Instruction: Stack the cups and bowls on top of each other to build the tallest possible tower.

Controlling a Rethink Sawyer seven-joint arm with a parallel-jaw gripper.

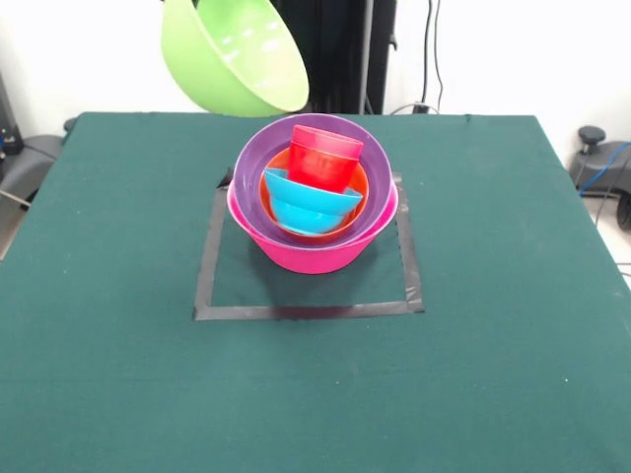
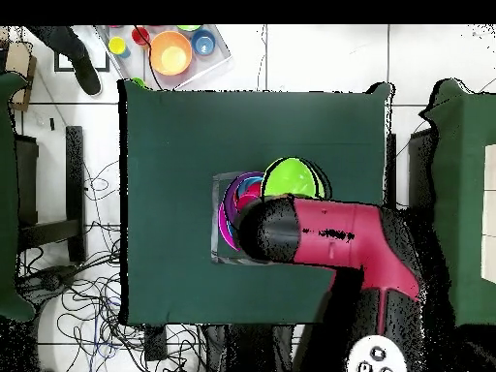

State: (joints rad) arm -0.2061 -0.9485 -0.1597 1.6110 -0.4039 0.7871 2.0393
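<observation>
From my remote seat, the front view showed the lime bowl [image 1: 237, 54] at upper left, tilted in the air with its opening turned toward me and to the right, above the counter's [image 1: 118, 374] far edge and clear of everything below. I could not see the end effector itself in either view, but it held the bowl; just how, I cannot tell.

Right of it and lower, the tower [image 1: 314, 187] stood inside a square of grey tape [image 1: 306, 311] at mid-counter. The pink bowl [image 1: 315, 254] was its base, touching the cloth; the purple bowl [image 1: 254, 163] nested in it, an orange bowl [image 1: 347, 212] in that, a blue bowl [image 1: 311, 205] inside the orange (tipped a little toward me), and a red cup [image 1: 325, 156] sat upright on top, leaning against the back of the stack.

Overhead, a clear tray [image 2: 215, 60] off the counter's far corner held an orange bowl [image 2: 170, 52] and a few smaller pieces I could not make out well. Toward the middle, the lime bowl [image 2: 291, 179] showed just beyond the red and black arm [image 2: 339, 237], which covered most of the tower [image 2: 232, 203].
</observation>
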